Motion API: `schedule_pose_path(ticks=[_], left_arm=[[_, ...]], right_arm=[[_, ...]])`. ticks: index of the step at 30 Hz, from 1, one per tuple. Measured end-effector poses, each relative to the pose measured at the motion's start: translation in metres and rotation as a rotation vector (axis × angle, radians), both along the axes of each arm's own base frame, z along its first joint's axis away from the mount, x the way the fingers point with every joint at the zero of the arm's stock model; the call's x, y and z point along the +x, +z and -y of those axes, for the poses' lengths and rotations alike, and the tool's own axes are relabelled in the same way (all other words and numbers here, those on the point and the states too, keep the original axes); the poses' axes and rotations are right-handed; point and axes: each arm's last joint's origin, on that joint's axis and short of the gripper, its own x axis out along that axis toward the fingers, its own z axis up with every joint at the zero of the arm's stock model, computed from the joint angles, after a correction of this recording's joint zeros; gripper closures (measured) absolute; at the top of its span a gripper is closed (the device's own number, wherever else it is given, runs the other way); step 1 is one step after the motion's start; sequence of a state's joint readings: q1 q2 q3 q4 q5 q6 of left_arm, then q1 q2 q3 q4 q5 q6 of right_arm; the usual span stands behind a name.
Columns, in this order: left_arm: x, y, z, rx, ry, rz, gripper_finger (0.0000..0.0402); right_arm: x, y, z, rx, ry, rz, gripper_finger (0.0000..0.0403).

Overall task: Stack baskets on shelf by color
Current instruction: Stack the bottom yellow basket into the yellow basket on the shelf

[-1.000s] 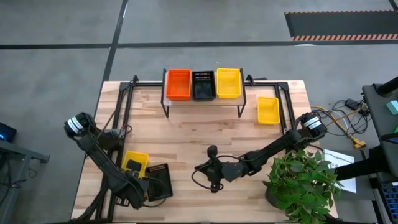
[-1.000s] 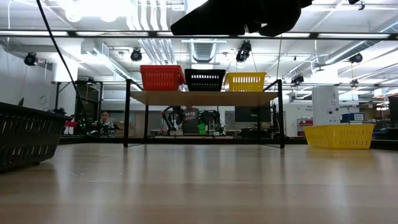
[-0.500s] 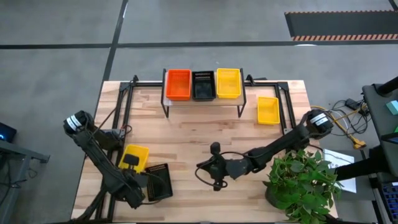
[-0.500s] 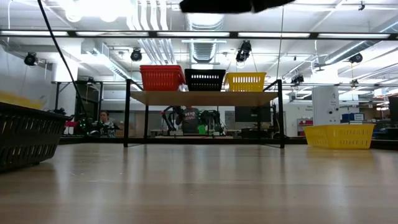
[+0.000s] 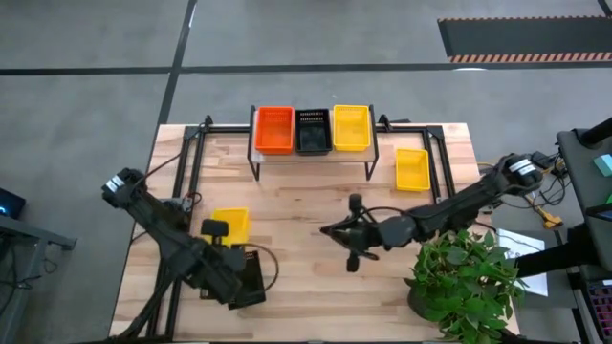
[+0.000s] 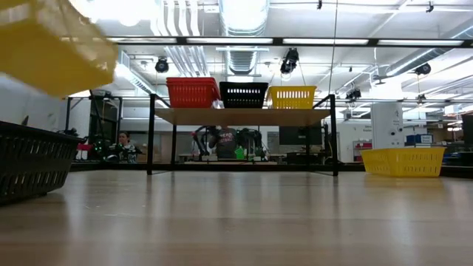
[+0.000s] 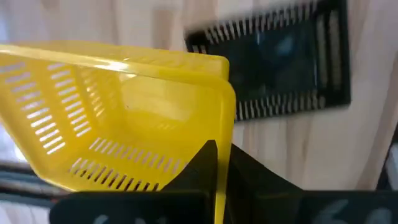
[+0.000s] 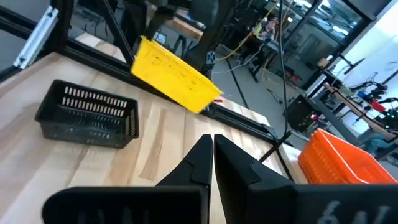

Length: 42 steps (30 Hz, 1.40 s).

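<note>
left hand (image 7: 216, 163) closed on yellow basket (image 5: 230, 225), lifted off black basket (image 5: 246, 277); right hand (image 5: 350, 262) moved toward shelf (image 5: 311, 157)

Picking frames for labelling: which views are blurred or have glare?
Low view: the lifted yellow basket is smeared and out of focus, ceiling lights glare. Left wrist view: the black basket is motion-blurred. High view: sharp, evenly lit.

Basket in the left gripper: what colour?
Yellow basket, clearest in the left wrist view.
</note>
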State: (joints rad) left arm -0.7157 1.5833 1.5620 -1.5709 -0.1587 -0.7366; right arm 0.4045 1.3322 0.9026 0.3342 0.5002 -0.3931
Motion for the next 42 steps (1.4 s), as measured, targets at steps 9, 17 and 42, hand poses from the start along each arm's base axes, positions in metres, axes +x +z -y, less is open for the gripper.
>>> schedule_pose_path(ticks=[9,17,42], left_arm=[[0.036,0.059,-0.032,0.109,-0.137,0.347,0.0401],[0.083,0.098,-0.066,0.178,-0.271,0.695,0.0401],[0.186,0.056,-0.195,0.341,-0.264,0.759,0.0402]], right_arm=[[-0.028,0.006,0.021,-0.004,-0.01,0.091,0.0394],[-0.055,0.007,0.038,0.051,-0.017,0.13,0.0394],[-0.114,0.018,0.038,0.157,0.094,0.247,0.0394]])
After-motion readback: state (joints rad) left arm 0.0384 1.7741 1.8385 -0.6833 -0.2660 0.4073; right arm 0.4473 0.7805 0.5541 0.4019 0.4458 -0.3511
